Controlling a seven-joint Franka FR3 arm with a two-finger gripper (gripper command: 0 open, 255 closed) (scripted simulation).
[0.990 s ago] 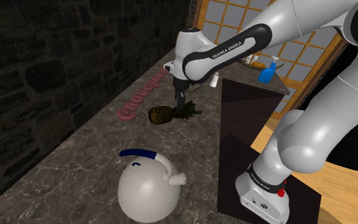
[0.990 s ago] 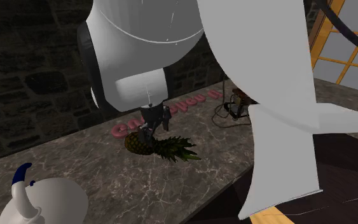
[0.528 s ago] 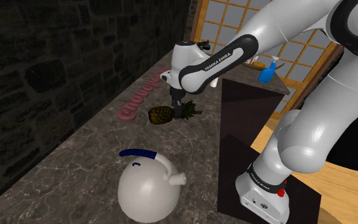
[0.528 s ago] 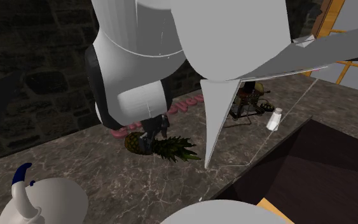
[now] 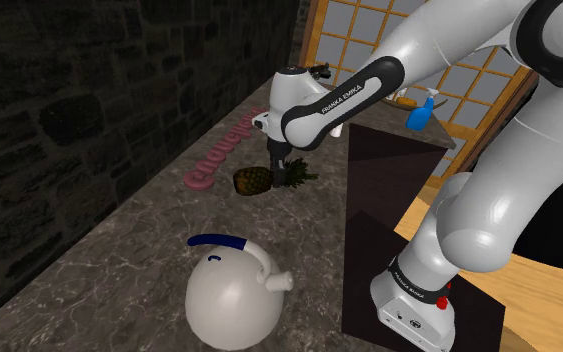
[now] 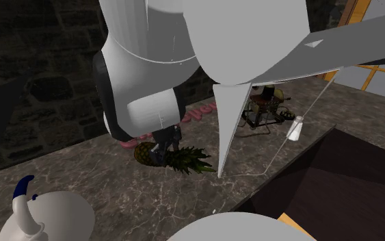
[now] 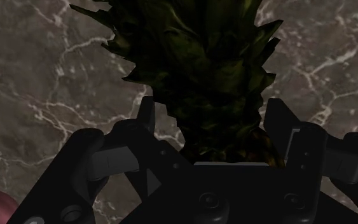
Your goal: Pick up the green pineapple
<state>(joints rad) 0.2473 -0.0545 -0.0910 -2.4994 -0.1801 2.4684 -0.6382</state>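
Note:
The pineapple (image 5: 253,181) lies on its side on the marble counter (image 5: 119,260), with a yellow-brown body and dark green leaves (image 5: 300,172). My black gripper (image 5: 279,178) comes straight down on it where the body meets the leaves. In the second exterior view the gripper (image 6: 163,152) stands over the fruit (image 6: 145,157), half hidden by the arm. In the wrist view the leafy crown (image 7: 203,63) runs out from between the two fingers (image 7: 147,116), which stand apart on either side of its base; the gripper (image 7: 212,127) is still open around the pineapple, which still rests on the counter.
A white kettle (image 5: 229,300) with a blue handle sits near the counter's front. Pink lettering (image 5: 219,150) lies along the stone wall behind the fruit. The dark stand (image 5: 389,200) borders the counter in the shoulder view's right. A blue spray bottle (image 5: 421,112) and a small white shaker (image 6: 295,129) stand farther back.
The arm has lowered the gripper onto the pineapple and the fingers are around its crown base but have not closed yet. The pineapple has not moved.

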